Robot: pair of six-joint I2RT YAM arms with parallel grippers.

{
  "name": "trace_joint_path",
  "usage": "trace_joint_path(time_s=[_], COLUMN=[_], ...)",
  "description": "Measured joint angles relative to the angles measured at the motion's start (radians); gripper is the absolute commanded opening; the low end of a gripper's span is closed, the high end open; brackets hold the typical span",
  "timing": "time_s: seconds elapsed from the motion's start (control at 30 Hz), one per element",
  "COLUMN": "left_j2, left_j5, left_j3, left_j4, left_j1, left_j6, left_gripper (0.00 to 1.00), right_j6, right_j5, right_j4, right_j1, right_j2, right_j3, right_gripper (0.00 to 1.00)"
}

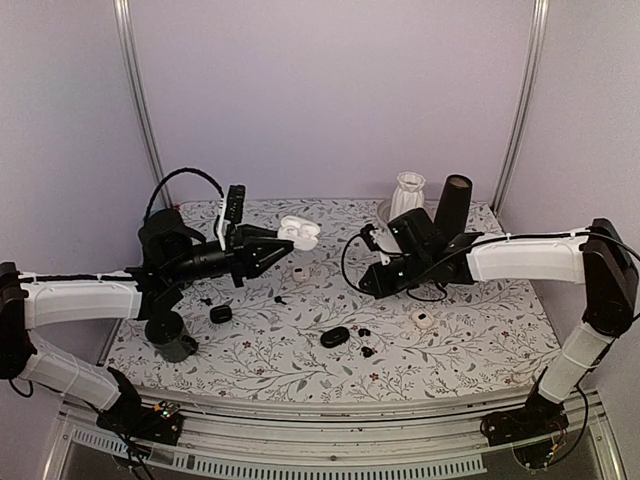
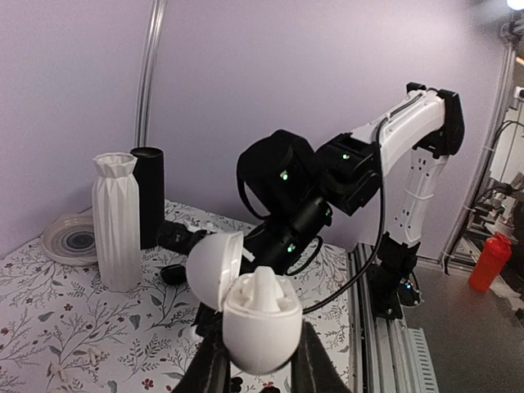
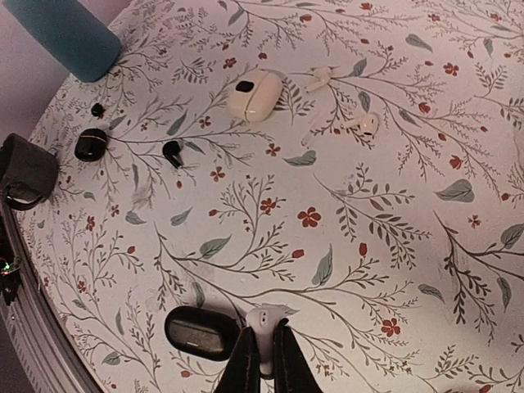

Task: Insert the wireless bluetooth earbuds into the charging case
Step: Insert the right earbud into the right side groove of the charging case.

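Two hands in play here. The left hand [image 2: 264, 348] is squeezing the white charging case [image 2: 260, 327] between its fingers [image 2: 214, 364], holding it up off the worktop [image 2: 49, 327] at the bottom centre of the left wrist view. The lid [image 2: 214, 266] is flipped open toward the left, and a white nub is poking up out of the body. Can't tell if that's a bud already seated or just the moulding.

The right hand [image 3: 266, 337] is sitting at the bottom centre of its own view. Its fingers are pressed nearly together and are pinching a white earbud [image 3: 264, 318] right at the tips. Just left of that, a black case [image 3: 201, 332] is lying on the floral worktop.

Going further out in that same view, a cream case [image 3: 254, 94] is lying in the upper middle. A loose white bud [image 3: 319, 78] is sitting just right of it, and a second loose white bud [image 3: 364, 123] is a bit lower right. Over toward the left edge a black earbud [image 3: 172, 151] is lying near a smaller black case [image 3: 90, 143], and a teal cylinder [image 3: 61, 37] is filling the upper left corner.

Back in the left wrist view, a white ribbed vase [image 2: 115, 217] and a black cylinder [image 2: 149, 192] are standing upright side by side on the left, with a round dish [image 2: 74, 239] lying just left of them. The right arm [image 2: 393, 131] is reaching in from the upper right.
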Motion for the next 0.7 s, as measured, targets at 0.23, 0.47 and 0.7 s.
trace_joint_path(time_s=[0.23,0.47,0.7], left_j2=[0.023,0.056,0.095], left_j5=[0.122,0.229,0.296], left_j3=[0.023,0.046,0.056], left_j4=[-0.024,-0.026,-0.002], left_j1=[0.025,0.028,0.028], left_j6=[0.023,0.013,-0.016], left_gripper=[0.0,0.0,0.0], right_j6=[-0.064,-0.141,-0.195], right_j5=[-0.061,-0.158,-0.24], right_j4=[-0.043,-0.064,-0.076], right_j1=[0.0,0.032,0.103], right_j2=[-0.193,-0.357,-0.4], right_j3=[0.003,0.055,0.116], right_gripper=[0.04,0.04,0.04])
